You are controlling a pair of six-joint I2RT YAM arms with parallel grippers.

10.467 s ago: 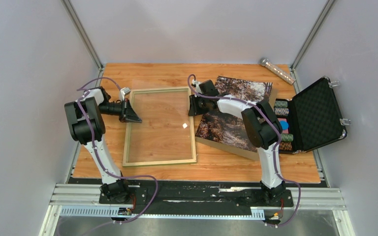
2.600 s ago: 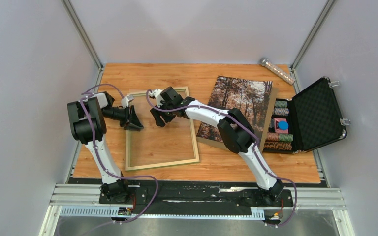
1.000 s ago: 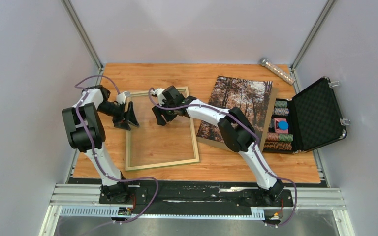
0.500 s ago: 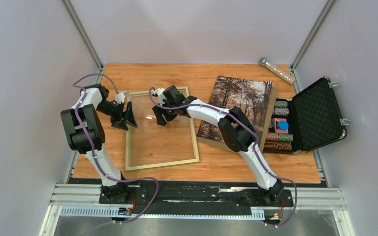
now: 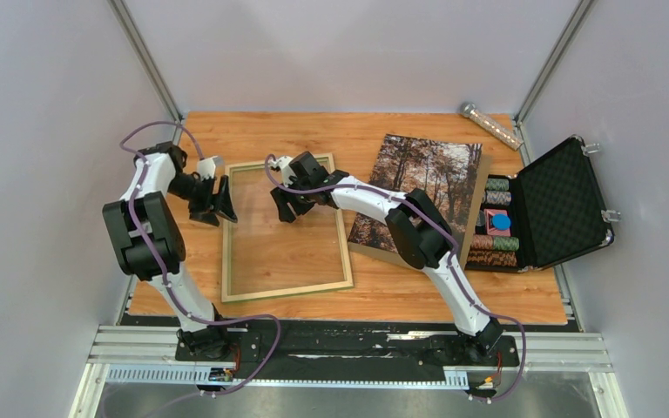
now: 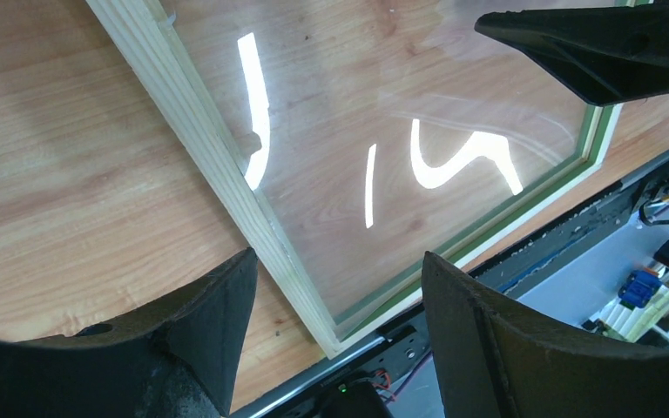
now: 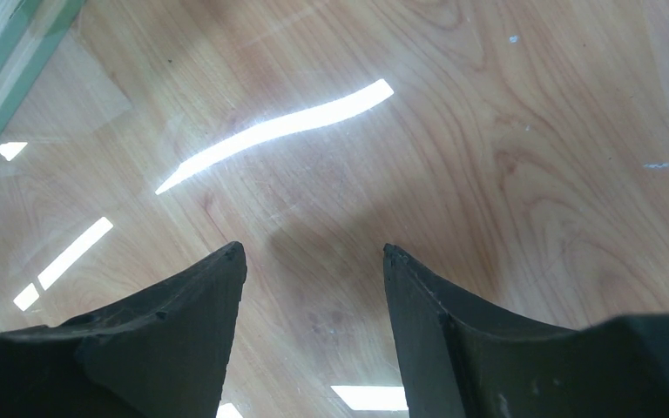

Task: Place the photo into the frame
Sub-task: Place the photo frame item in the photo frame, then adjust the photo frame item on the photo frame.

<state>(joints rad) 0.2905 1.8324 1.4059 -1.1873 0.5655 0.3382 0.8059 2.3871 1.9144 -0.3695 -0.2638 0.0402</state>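
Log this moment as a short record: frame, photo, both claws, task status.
frame: thin-railed, rectangular, pale wood back up, flat on the table, glazed, no print inside
photo: rectangular autumn-forest print, picture up, lying on a plain brown board to the right of the frame
left claw: open, empty, frame's left rail seen between its fingers
right claw: open, empty, over the glass
status: photo not yet in frame
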